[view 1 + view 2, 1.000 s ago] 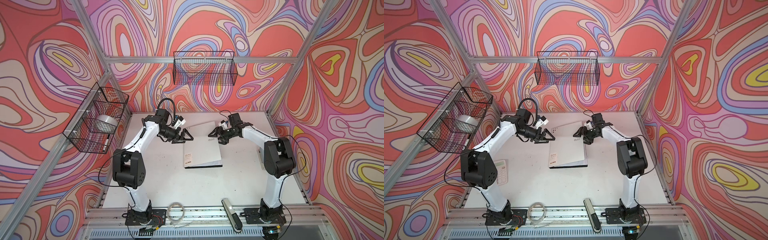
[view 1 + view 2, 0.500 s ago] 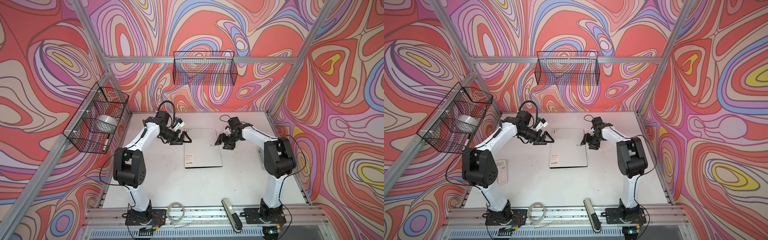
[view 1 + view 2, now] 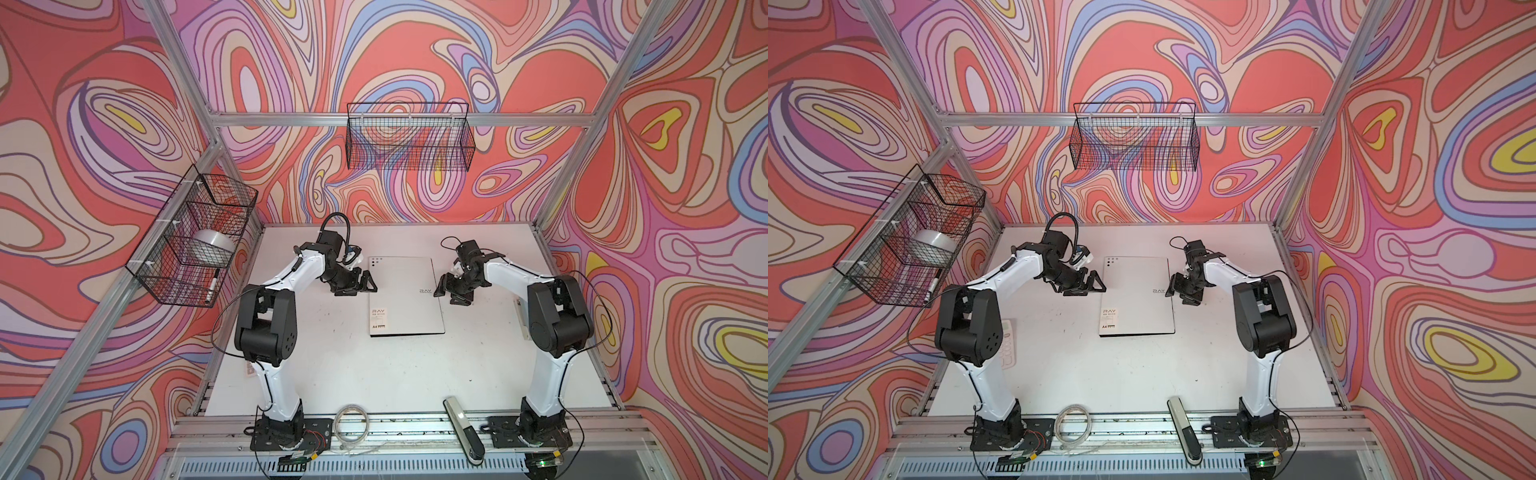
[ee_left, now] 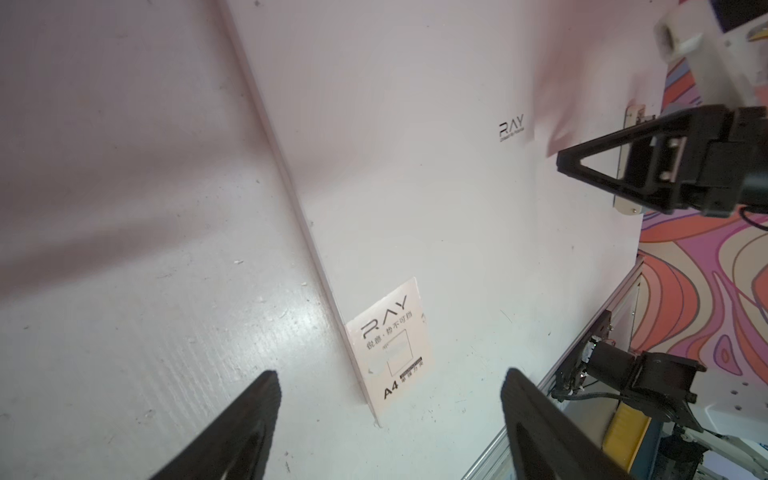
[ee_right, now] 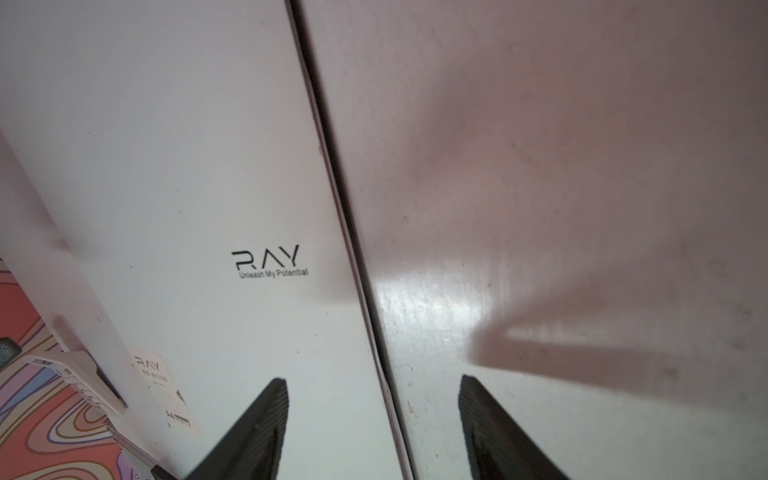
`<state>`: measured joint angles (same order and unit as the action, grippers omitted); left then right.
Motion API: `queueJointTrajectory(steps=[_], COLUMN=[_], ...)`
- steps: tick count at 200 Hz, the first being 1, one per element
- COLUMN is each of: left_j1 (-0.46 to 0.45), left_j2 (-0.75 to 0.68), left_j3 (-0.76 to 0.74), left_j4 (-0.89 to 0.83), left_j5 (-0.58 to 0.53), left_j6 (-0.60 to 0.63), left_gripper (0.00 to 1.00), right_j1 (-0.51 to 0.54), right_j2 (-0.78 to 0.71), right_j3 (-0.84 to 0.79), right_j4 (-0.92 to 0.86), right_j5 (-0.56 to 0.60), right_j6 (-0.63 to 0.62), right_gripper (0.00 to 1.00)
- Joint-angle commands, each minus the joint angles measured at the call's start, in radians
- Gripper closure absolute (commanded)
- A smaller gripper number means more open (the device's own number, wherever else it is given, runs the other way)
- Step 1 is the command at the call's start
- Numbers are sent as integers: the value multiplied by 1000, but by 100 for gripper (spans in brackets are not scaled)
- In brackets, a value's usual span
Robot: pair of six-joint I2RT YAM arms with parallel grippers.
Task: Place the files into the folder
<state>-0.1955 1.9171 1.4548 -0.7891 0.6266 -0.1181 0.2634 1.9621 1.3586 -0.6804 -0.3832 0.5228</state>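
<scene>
The folder (image 3: pixel 405 299) lies shut on the bench (image 3: pixel 374 374), long axis front to back. My left pincer (image 3: pixel 361 286) and right pincer (image 3: pixel 449 293) gape empty, each beside a long edge.

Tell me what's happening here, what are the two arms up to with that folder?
The white-grey folder lies closed and flat in the middle of the table, with its RAY lettering facing up. The left gripper is at its left edge and the right gripper at its right edge. Both are open and hold nothing. No loose sheets show on the table, so the files are probably already inside, though the closed cover hides that.
</scene>
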Motion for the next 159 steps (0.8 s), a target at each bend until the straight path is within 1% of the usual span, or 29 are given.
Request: queueJointTrajectory(steps=[1, 16, 37, 88, 159], left_j1=[2, -4, -17, -43, -85], left_j2=[50, 80, 118, 215, 257], left_j3=[4, 23, 54, 121, 169], left_j4=[30, 27, 25, 14, 49], left_j5=[-19, 9, 12, 63, 128], left_j6=[-34, -23, -17, -41, -83], left_gripper=[16, 17, 17, 18, 18], right_j1=[4, 4, 3, 4, 5], right_j2=[-17, -22, -30, -48, -40], right_j3=[-27, -41, -59, -90, -61], right_j4=[43, 51, 57, 70, 40], right_j5=[0, 1, 7, 10, 42], right_j6=[20, 22, 27, 34, 16], right_gripper=[31, 31, 32, 32, 32])
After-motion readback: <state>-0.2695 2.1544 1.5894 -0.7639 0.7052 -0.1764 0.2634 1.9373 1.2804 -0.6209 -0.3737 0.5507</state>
